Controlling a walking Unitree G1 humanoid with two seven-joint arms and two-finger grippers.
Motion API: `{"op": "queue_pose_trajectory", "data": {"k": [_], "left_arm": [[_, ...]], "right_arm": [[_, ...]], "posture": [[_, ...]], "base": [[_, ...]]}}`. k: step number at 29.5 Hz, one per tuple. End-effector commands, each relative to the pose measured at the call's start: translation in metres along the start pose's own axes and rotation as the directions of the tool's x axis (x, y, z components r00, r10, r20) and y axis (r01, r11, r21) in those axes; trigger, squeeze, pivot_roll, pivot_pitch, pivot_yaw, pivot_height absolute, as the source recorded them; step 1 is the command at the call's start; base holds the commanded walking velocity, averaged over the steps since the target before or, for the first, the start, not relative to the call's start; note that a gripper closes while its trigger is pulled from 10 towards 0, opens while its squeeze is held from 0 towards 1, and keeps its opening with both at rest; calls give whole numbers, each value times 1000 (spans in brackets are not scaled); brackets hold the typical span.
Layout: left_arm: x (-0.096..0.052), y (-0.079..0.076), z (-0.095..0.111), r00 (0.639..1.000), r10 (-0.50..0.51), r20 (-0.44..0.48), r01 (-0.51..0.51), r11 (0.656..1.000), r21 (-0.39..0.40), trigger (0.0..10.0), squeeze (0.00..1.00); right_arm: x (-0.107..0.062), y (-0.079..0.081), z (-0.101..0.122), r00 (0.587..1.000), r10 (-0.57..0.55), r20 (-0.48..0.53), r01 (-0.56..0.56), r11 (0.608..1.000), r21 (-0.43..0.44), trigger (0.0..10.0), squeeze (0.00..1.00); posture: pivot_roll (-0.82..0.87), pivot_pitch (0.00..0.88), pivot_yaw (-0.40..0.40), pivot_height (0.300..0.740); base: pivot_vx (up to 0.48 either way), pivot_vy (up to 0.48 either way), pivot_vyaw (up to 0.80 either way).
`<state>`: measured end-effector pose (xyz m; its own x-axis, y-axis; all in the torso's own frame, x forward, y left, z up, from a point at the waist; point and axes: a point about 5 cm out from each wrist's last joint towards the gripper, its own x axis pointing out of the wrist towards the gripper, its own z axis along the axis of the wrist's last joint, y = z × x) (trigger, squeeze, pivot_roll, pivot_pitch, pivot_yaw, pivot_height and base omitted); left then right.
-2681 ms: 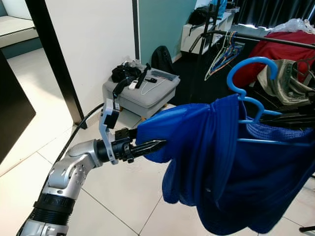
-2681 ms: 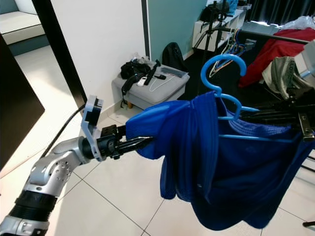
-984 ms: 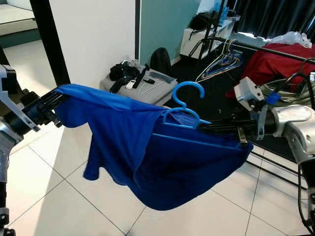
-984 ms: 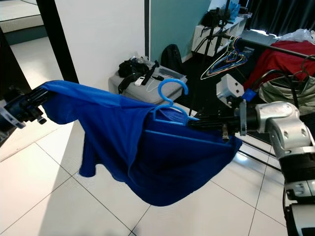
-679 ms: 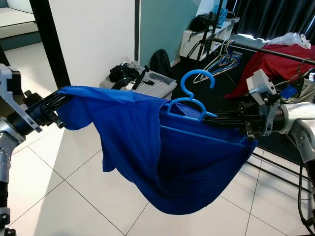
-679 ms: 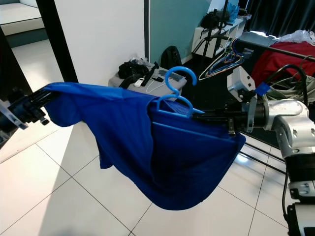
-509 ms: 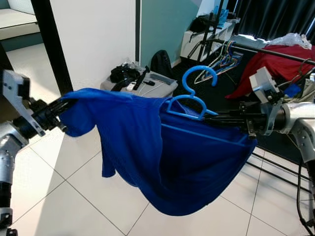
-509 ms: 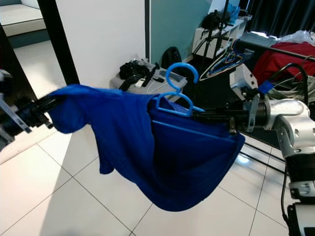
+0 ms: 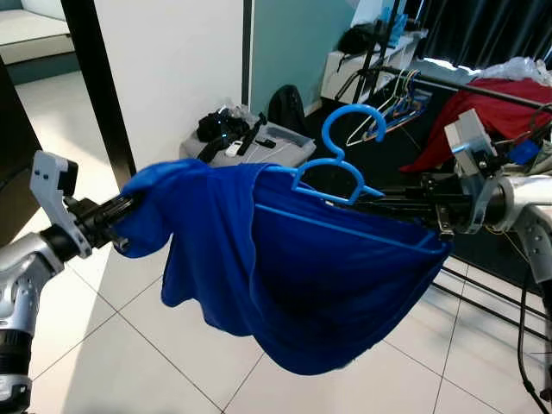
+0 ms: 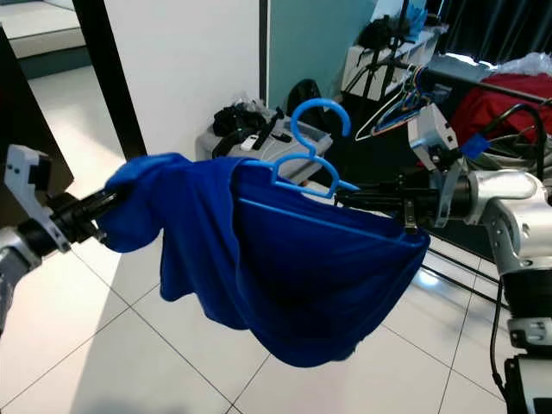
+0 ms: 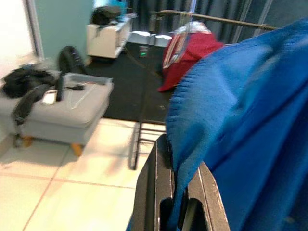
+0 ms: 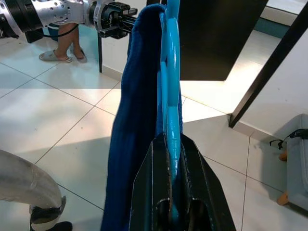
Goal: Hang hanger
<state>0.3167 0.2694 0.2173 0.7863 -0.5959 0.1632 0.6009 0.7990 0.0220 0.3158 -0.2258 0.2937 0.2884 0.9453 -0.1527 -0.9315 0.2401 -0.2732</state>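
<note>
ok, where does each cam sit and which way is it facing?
Left eye: head, looking forward and down; silver arms stretch the blue knit garment on the light-blue plastic hanger.
Right eye: stereo twin, same scene.
Left wrist: along the left gripper, pinching a garment edge, facing the grey ottoman.
Right wrist: along the right gripper, clamping the hanger, facing the left arm.

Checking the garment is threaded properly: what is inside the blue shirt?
The light blue hanger sits in the blue shirt; its hook, shoulders and bar show. Its left end is covered by cloth. The right gripper clamps the hanger; the left gripper pinches a sleeve.
</note>
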Motion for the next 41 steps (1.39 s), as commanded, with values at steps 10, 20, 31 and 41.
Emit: {"op": "queue_pose_trajectory", "data": {"k": [10,20,31,41], "left_arm": [[-9,-13,1,988,-154,-9,154,988,-31,10000,1000],[-34,-1,33,984,-178,9,177,983,43,10000,1000],[-21,-9,37,976,-212,46,209,976,60,10000,1000],[-7,-9,49,974,-214,78,211,976,45,10000,1000]], "right_arm": [[-5,-1,12,1000,-8,18,9,1000,-30,0,0],[-11,-1,11,1000,-15,5,16,999,-28,0,0],[-10,-2,16,997,-30,73,32,999,-32,0,0],[7,-8,42,788,-99,607,124,992,1,0,0]], "posture": [[-26,31,-50,740],[-19,29,-48,740],[-11,20,-35,740],[106,18,14,740]], "base": [[0,0,0],[0,0,0],[0,0,0],[0,0,0]]}}
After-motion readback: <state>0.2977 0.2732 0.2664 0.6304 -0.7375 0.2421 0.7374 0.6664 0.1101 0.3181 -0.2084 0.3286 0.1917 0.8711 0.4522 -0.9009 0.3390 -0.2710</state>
